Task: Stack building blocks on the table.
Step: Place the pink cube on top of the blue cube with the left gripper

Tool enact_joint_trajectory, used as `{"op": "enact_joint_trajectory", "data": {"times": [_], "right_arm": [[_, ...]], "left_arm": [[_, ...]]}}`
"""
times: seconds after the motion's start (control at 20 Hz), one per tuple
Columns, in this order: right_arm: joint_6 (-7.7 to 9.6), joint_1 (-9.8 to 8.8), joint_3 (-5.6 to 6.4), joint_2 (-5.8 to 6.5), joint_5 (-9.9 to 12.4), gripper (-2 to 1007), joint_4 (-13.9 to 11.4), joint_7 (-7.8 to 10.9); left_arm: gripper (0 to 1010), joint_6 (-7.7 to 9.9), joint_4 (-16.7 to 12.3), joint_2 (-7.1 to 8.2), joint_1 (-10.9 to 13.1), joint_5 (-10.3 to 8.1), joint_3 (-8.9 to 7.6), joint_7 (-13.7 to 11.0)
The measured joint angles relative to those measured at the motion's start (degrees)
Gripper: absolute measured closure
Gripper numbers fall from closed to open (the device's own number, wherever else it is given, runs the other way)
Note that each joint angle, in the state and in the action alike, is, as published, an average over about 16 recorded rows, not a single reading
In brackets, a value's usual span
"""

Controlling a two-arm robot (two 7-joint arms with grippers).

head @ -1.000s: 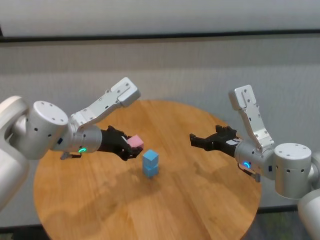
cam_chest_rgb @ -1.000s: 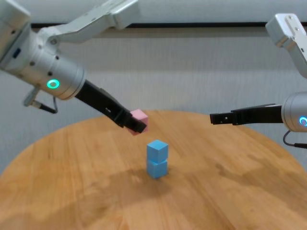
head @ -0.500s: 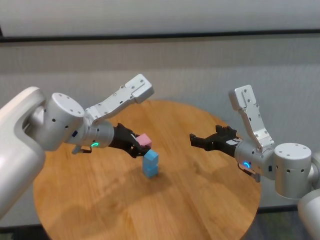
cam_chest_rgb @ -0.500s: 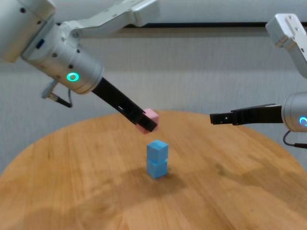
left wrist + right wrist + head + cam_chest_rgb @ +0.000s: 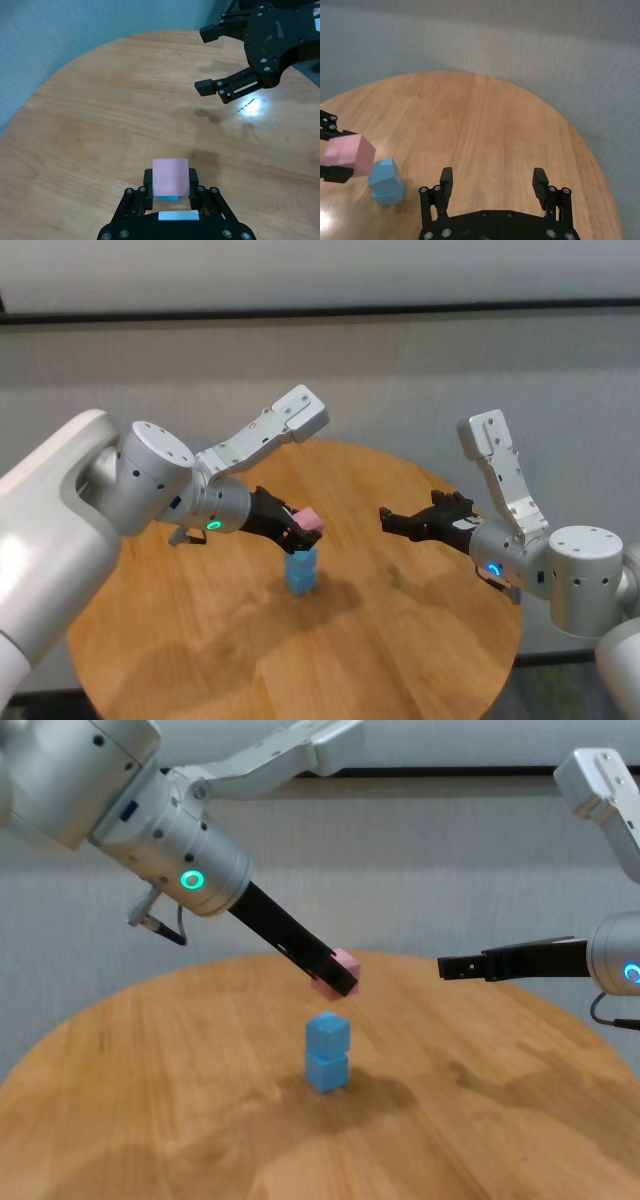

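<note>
Two light blue blocks (image 5: 301,570) (image 5: 327,1053) (image 5: 386,181) stand stacked one on the other near the middle of the round wooden table (image 5: 420,640). My left gripper (image 5: 305,528) is shut on the pink block (image 5: 309,519) (image 5: 342,969) (image 5: 170,176) (image 5: 348,152) and holds it in the air just above the blue stack, slightly to its right. In the left wrist view a sliver of the blue stack (image 5: 167,198) shows under the pink block. My right gripper (image 5: 385,520) (image 5: 493,181) is open and empty, held above the table's right part.
A grey wall rises behind the table (image 5: 150,1050). The table's round edge runs well behind the stack and along both sides. The bare wood at the front of the table (image 5: 400,1150) carries nothing.
My left gripper has carried the pink block to the right, from left of the blue stack to just over it. The right arm has not moved.
</note>
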Motion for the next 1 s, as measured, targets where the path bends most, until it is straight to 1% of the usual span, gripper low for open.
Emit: {"op": "enact_joint_trajectory", "data": {"times": [0.2, 0.45, 1.0], "right_arm": [[0.0, 0.0, 0.0, 0.0, 0.0, 0, 0.0, 0.0], [0.0, 0.0, 0.0, 0.0, 0.0, 0, 0.0, 0.0], [0.0, 0.0, 0.0, 0.0, 0.0, 1, 0.0, 0.0]], "left_arm": [[609, -0.16, 1.58, -0.99, -0.37, -0.29, -0.04, -0.05], [609, -0.42, 3.07, -1.73, -0.64, -0.67, -0.12, -0.14], [609, -0.59, 4.5, -2.38, -0.87, -1.14, -0.08, -0.24]]}}
